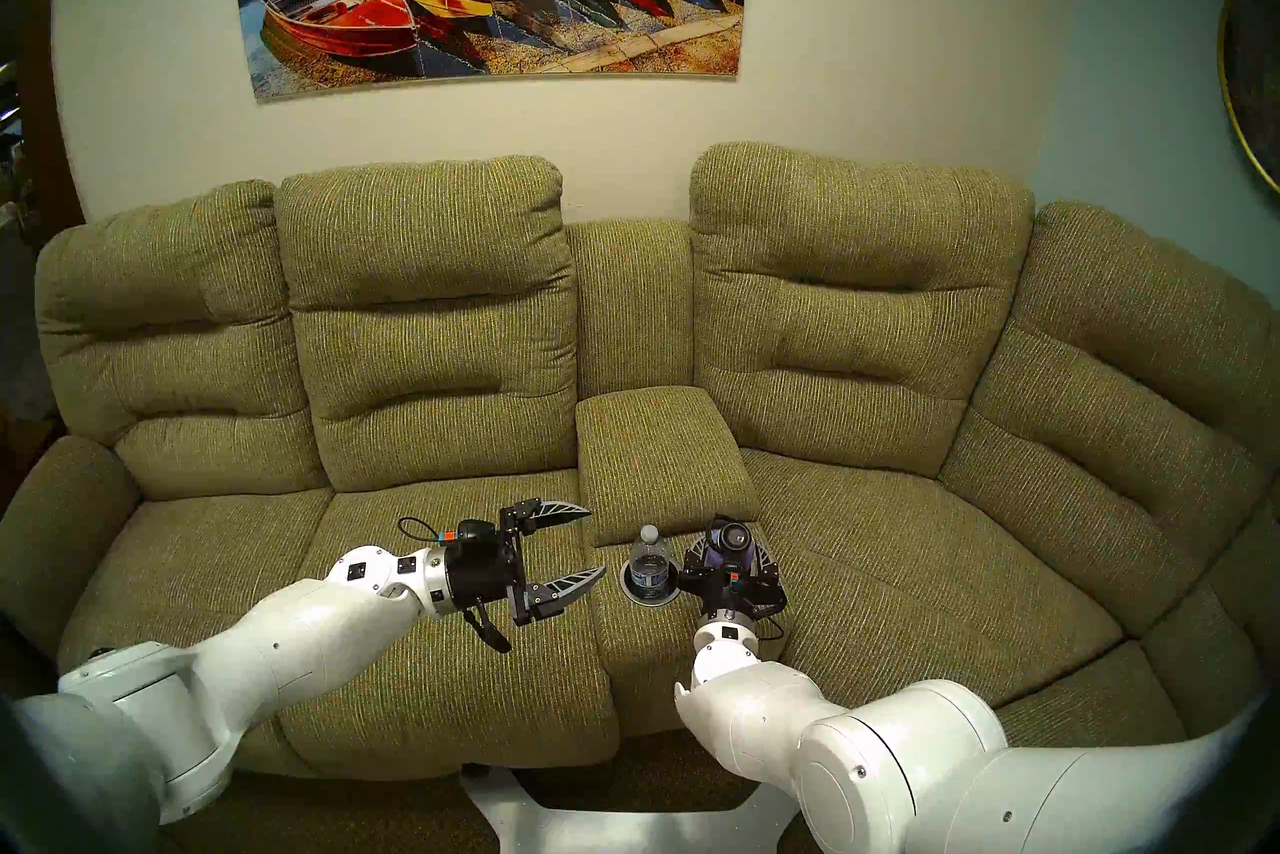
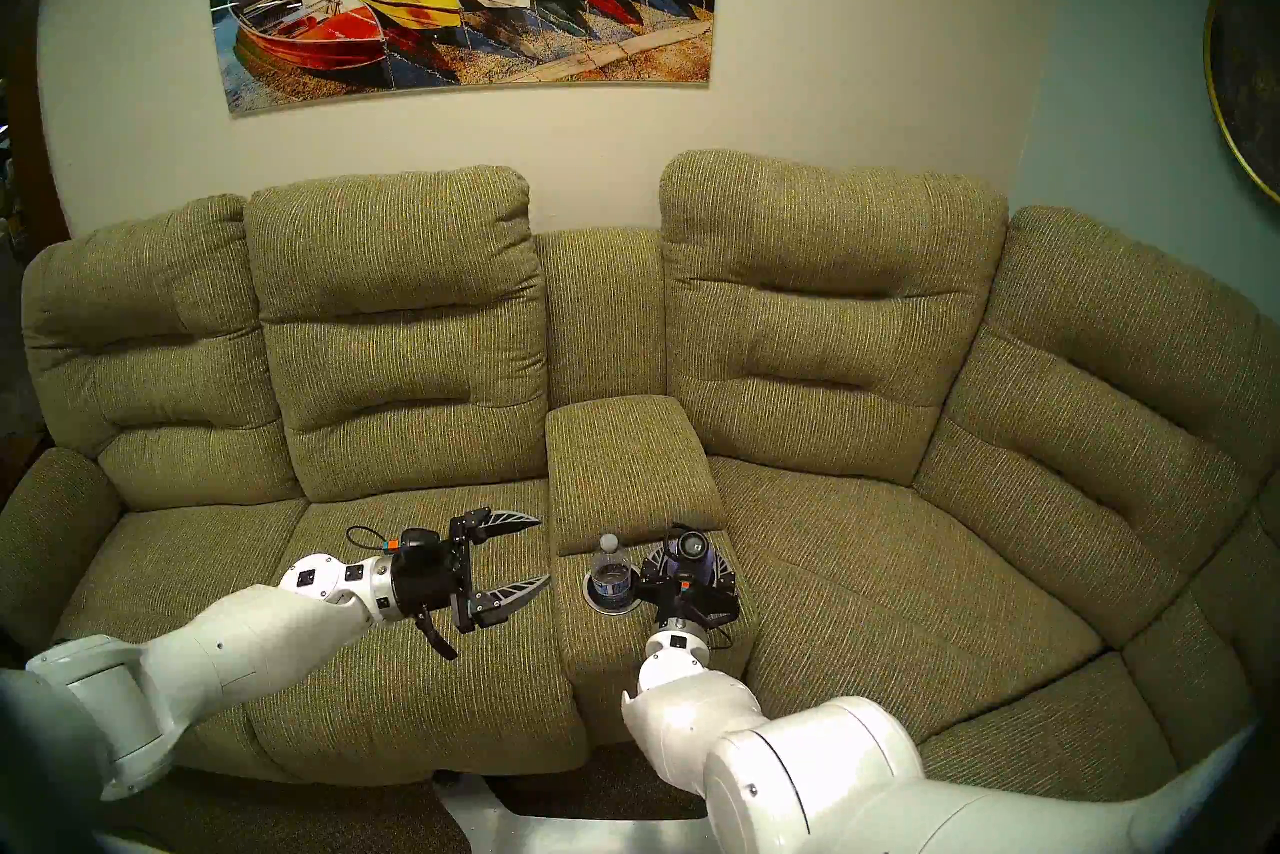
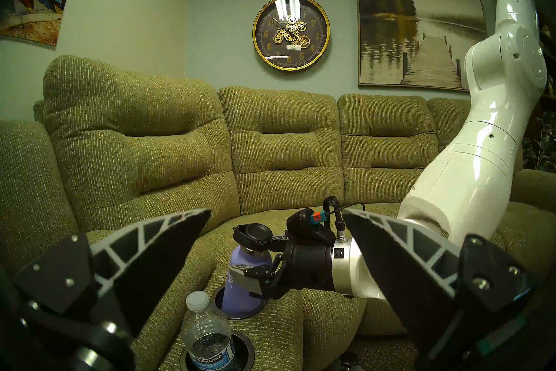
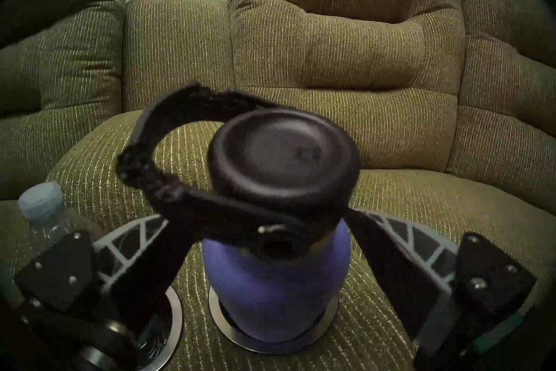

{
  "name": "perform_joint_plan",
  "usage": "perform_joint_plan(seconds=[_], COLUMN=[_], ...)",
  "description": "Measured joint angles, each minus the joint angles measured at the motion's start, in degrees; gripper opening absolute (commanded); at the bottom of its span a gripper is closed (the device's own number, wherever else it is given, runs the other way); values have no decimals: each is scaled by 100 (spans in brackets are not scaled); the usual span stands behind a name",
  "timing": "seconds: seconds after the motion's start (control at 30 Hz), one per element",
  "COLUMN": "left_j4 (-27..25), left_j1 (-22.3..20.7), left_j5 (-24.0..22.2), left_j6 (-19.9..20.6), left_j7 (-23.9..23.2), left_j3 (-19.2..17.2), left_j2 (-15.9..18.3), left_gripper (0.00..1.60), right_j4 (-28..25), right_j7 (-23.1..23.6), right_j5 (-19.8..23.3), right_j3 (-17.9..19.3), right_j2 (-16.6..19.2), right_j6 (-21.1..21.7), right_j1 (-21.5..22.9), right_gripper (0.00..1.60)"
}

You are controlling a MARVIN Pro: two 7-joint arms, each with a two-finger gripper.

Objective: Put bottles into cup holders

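The clear water bottle with white cap and blue label stands upright in the left cup holder. The lavender flask with black loop lid has its base down in the right cup holder, leaning slightly in the left wrist view. My right gripper is open, its fingers on either side of the flask's upper body with gaps showing. My left gripper is open and empty, hovering over the seat just left of the water bottle.
Both holders sit in the olive-green console between two sofa seats, with a padded armrest lid just behind them. Sofa back cushions rise behind. Seat cushions spread to both sides. My right forearm reaches in from the front.
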Motion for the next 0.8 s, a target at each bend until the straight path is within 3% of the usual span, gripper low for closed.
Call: perform_joint_plan(seconds=[0.33,0.8], left_j4=[-9,-18], left_j1=[0,0], left_j5=[-27,-46], left_j6=[-1,-4], left_j7=[-9,2], left_j3=[1,13], left_j2=[3,6], left_gripper=[160,160], right_j4=[-720,-1945], right_j7=[-193,-890], right_j5=[-269,-896], right_j3=[-200,-574], right_j2=[69,398], right_j6=[-730,-867], right_j1=[-332,-1173], right_gripper=[160,160])
